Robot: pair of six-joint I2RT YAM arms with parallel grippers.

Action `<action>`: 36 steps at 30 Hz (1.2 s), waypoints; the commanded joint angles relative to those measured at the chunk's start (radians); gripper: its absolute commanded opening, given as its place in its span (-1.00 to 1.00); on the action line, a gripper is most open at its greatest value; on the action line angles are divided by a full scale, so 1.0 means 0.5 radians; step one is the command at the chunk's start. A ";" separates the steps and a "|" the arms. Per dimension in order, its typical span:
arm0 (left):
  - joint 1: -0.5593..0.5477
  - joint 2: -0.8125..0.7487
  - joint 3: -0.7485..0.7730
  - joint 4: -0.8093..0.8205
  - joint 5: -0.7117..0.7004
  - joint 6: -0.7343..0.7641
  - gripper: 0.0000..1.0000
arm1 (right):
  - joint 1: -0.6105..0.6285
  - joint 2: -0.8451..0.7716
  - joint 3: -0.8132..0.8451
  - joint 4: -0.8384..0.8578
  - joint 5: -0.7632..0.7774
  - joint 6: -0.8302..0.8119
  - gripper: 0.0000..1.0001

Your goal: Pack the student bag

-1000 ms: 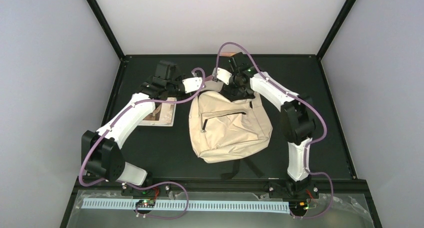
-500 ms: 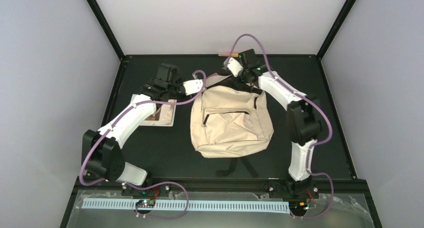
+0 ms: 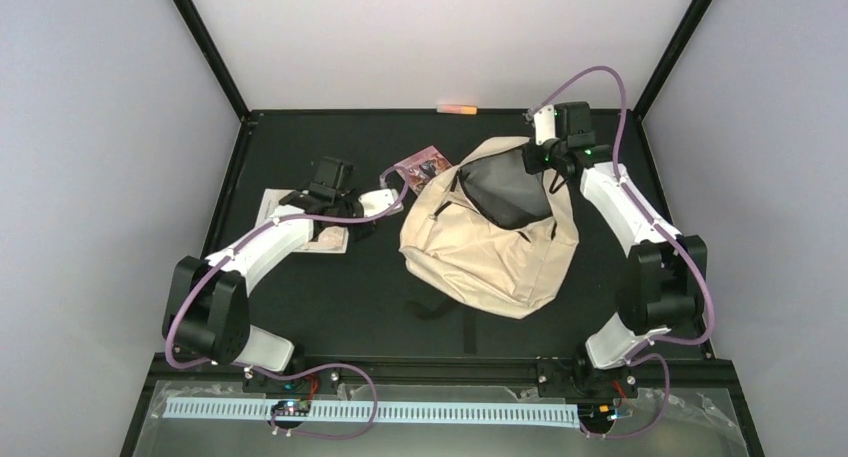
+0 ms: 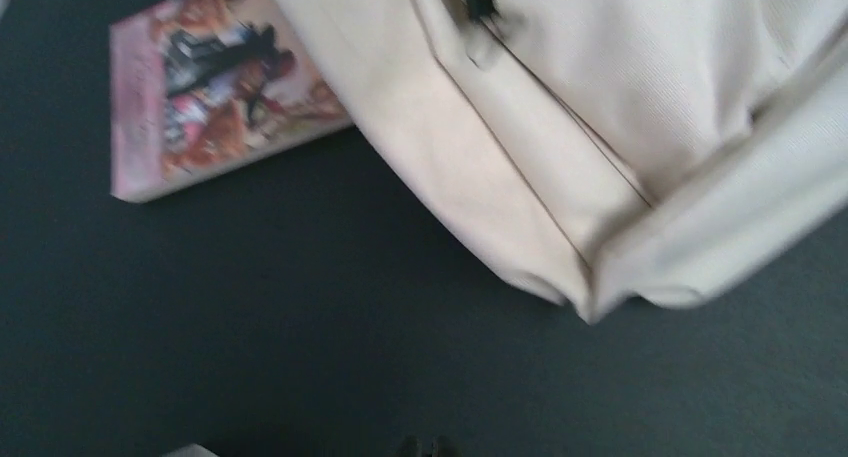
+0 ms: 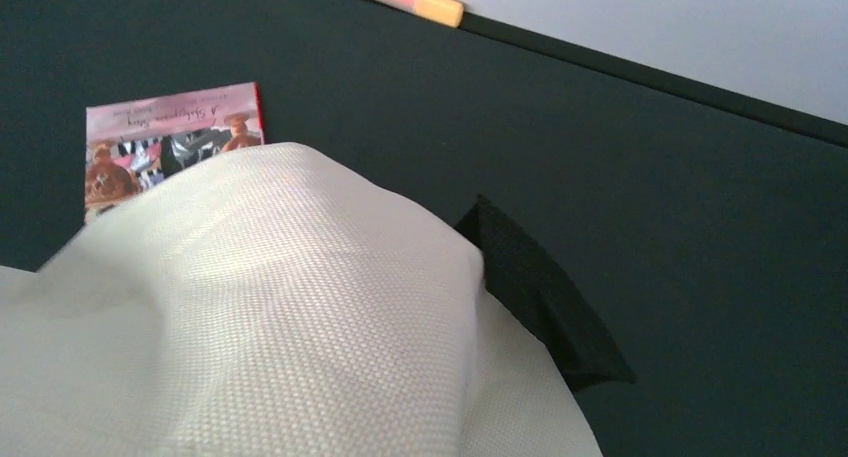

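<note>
The cream student bag (image 3: 500,257) lies right of centre, its mouth pulled wide so the dark inside (image 3: 503,192) shows. At the bag's far rim, my right gripper (image 3: 541,163) is shut on the fabric and holds it lifted. In the right wrist view the cream cloth (image 5: 250,337) hides the fingers, and a black strap (image 5: 545,297) shows beside it. My left gripper (image 3: 388,203) hangs low just left of the bag, shut and empty. Its fingertips (image 4: 436,447) show together at the bottom edge of the left wrist view, apart from the bag's corner (image 4: 590,287).
A pink-covered book (image 3: 425,165) lies flat at the bag's far-left side, also in the wrist views (image 4: 200,77) (image 5: 170,137). A second flat book (image 3: 305,227) lies under my left forearm. An orange-pink marker (image 3: 458,108) rests against the back wall.
My right gripper shut on the bag's top rim and drew it right, opening the mouth and shifting the bag right. The left gripper drew back left. The pink book came into view.
</note>
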 commanded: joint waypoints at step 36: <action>-0.764 0.184 0.632 0.196 -0.409 0.753 -0.87 | 0.370 -0.455 0.257 -0.295 -0.318 0.508 -0.98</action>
